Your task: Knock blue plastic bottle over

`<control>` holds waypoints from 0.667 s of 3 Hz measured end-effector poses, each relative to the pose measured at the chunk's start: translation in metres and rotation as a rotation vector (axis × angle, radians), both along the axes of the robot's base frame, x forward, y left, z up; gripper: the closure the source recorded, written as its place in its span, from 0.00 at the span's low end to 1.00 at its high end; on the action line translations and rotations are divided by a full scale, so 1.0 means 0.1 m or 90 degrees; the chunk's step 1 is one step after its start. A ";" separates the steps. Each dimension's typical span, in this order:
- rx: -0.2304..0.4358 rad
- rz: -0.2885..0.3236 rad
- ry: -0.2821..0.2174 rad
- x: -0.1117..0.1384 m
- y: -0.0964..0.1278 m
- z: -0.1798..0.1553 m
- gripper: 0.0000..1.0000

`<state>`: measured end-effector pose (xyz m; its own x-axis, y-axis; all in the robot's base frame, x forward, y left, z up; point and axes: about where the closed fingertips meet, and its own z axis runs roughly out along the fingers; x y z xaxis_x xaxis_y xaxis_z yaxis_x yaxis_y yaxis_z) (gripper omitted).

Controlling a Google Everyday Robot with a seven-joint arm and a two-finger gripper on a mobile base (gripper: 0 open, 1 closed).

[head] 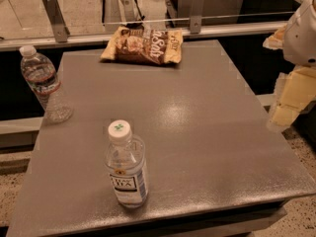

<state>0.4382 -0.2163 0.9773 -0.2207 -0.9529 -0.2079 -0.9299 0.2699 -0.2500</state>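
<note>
- The short, stout, clear blue plastic bottle [127, 167], with its wide white cap and pale-blue label, stands upright near the front edge of the grey tabletop [197, 132], left of the tabletop's middle.
- The robot's cream-coloured gripper [289, 100] hangs just beyond the tabletop's right edge, raised above its surface and touching nothing. The jaws are released.
- From the jaws, the bottle lies well apart, across the tabletop to the left and nearer its front edge. Its long axis is vertical, so a sideways push high on the body or cap looks likely to tip it.
- A taller, slim, ribbed clear bottle [43, 83] with a red-and-white label stands at the tabletop's left edge, and a brown-and-yellow snack bag [143, 46] lies at its far edge. Both are clear of a straight path from the right edge to the target.
</note>
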 end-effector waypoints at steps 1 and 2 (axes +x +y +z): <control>0.000 0.000 0.000 0.00 0.00 0.00 0.00; 0.043 0.033 -0.004 0.06 0.17 -0.03 0.00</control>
